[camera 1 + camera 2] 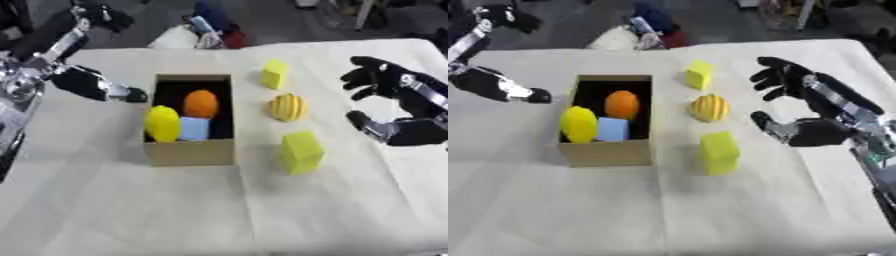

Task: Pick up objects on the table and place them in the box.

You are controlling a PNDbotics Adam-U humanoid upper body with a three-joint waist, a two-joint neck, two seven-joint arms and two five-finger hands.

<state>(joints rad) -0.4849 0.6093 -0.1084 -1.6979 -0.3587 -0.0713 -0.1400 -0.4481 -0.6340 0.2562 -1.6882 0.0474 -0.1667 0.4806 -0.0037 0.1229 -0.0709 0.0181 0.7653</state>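
An open cardboard box stands left of centre on the white table. Inside it lie an orange ball, a yellow lemon-like fruit and a light blue block. To its right lie a small yellow block, a yellow striped croissant-like roll and a larger yellow block. My right hand hovers open just right of the striped roll, fingers spread, thumb low, holding nothing. My left hand is beside the box's left wall, near its far corner; its fingers are unclear.
The white tablecloth covers the table. The table's far edge runs behind the box, with some clutter on the floor beyond it. My right forearm stretches along the right side.
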